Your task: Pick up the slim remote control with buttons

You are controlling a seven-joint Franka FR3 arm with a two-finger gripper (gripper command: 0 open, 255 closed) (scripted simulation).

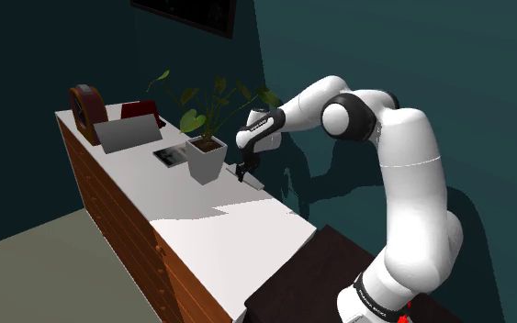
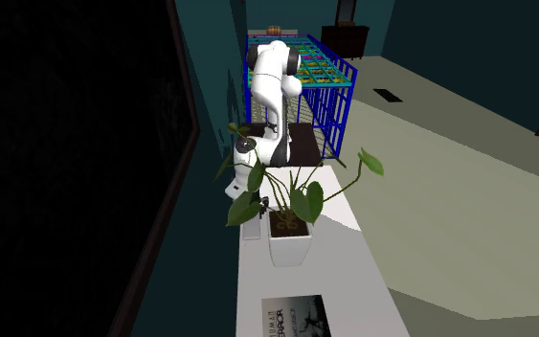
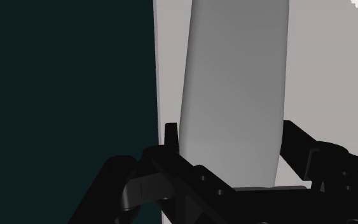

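Observation:
The slim remote (image 3: 234, 83) is drawn plain grey, and no buttons can be made out. It lies along the back edge of the white dresser top (image 1: 210, 220), close to the teal wall, next to the white plant pot (image 1: 205, 158). My black gripper (image 1: 241, 172) is down toward the far end of the remote (image 1: 256, 183), just beside the pot. In the wrist view the gripper (image 3: 231, 146) is shut on the remote, one finger (image 3: 170, 135) against each long side. The second exterior view has the remote (image 2: 251, 230) by the wall, with leaves partly covering the gripper (image 2: 262, 203).
A leafy plant (image 1: 212, 101) spreads over the pot and close to my wrist. Farther along the top lie a flat picture card (image 1: 169, 156), a grey leaning panel (image 1: 128, 135) and a round brown object (image 1: 87, 113). The teal wall (image 3: 63, 95) runs right beside the remote.

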